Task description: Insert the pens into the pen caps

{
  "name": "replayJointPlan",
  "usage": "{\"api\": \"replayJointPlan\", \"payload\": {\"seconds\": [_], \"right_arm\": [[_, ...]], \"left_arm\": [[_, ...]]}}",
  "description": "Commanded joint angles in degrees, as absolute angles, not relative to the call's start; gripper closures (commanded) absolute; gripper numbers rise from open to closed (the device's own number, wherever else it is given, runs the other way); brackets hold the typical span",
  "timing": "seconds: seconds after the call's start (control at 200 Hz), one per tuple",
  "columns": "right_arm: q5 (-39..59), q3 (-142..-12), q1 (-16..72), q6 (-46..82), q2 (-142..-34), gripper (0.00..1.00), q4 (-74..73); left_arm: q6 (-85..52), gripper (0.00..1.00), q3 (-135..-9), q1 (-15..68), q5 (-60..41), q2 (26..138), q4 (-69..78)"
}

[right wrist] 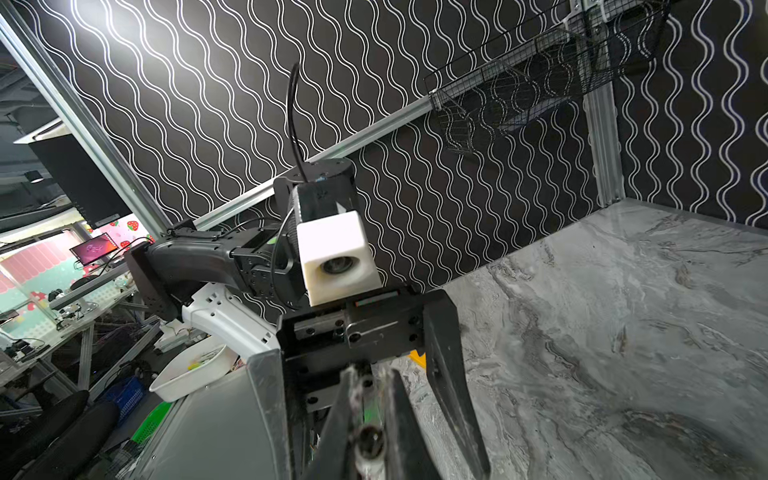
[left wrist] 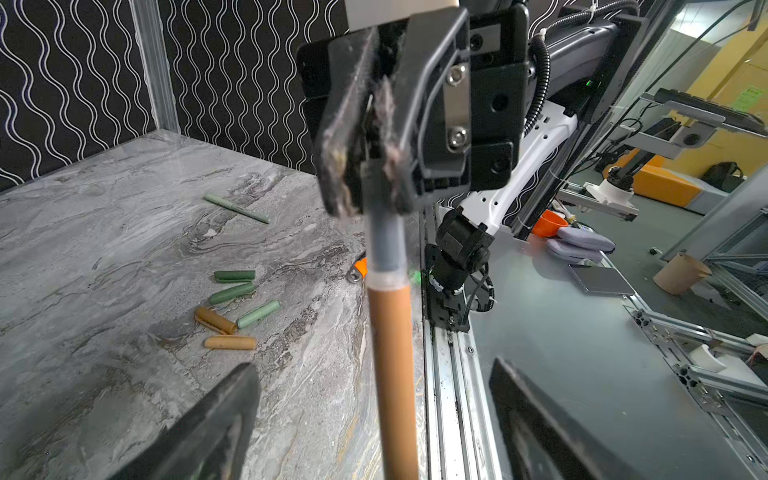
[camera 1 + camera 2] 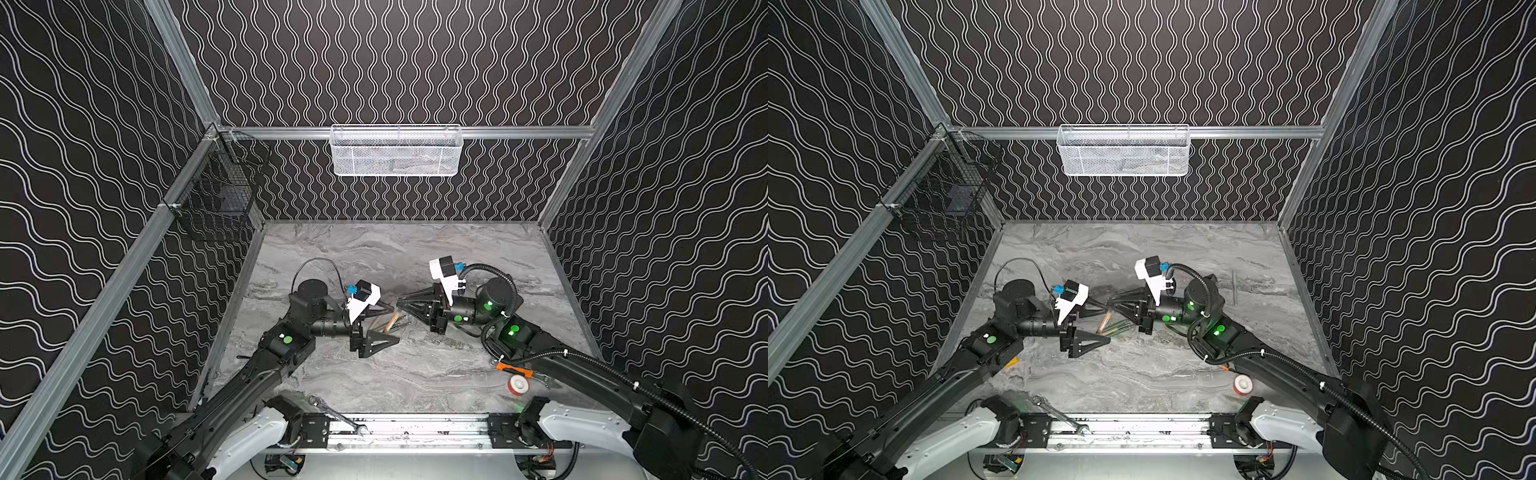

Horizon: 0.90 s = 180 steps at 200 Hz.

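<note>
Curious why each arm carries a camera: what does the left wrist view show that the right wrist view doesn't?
Left wrist only: five loose pen caps, a pale green pen, the tan pen barrel in the right gripper. Right wrist only: the left arm's white camera, a black wire basket. Both: the marble table, the right gripper, the open left gripper.

Even, soft light; the near pen blurs, and edges bow.

No legible text or labels
</note>
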<state>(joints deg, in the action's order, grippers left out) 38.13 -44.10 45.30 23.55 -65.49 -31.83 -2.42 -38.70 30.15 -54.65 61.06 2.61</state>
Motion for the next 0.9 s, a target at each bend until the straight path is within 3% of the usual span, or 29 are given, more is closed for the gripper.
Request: {"api": "replayJointPlan", "payload": {"seconds": [0.0, 0.155, 0.27, 0.455, 0.576, 0.676, 0.896], "right_arm": [[40.4, -45.0, 45.4, 24.0, -66.0, 1.00, -30.3], [40.8, -44.9, 45.4, 23.8, -66.4, 1.00, -29.6], [40.5, -44.7, 45.4, 23.8, -66.2, 0.99, -29.7], [38.9, -45.0, 45.4, 22.8, -65.7, 0.97, -27.6], [36.8, -45.1, 45.4, 22.4, -65.1, 0.90, -25.4], [34.1, -45.3, 45.2, 21.5, -64.2, 0.80, -22.3], [23.3, -45.2, 42.2, 20.8, -60.2, 0.34, -11.6]], "left_arm": [[-1.5, 0.21, -38.8, 30.1, -56.2, 61.6, 4.7], [-1.4, 0.58, -39.8, 30.2, -57.5, 63.1, 4.1], [-1.4, 0.74, -40.7, 30.1, -57.7, 64.0, 2.8], [-1.4, 0.89, -42.7, 30.1, -58.8, 66.5, -0.1], [-0.9, 0.94, -45.4, 30.1, -59.0, 69.4, -4.4], [0.0, 0.97, -47.4, 30.1, -59.5, 72.0, -7.9], [2.0, 1.00, -48.3, 30.1, -56.7, 71.6, -11.0]]}}
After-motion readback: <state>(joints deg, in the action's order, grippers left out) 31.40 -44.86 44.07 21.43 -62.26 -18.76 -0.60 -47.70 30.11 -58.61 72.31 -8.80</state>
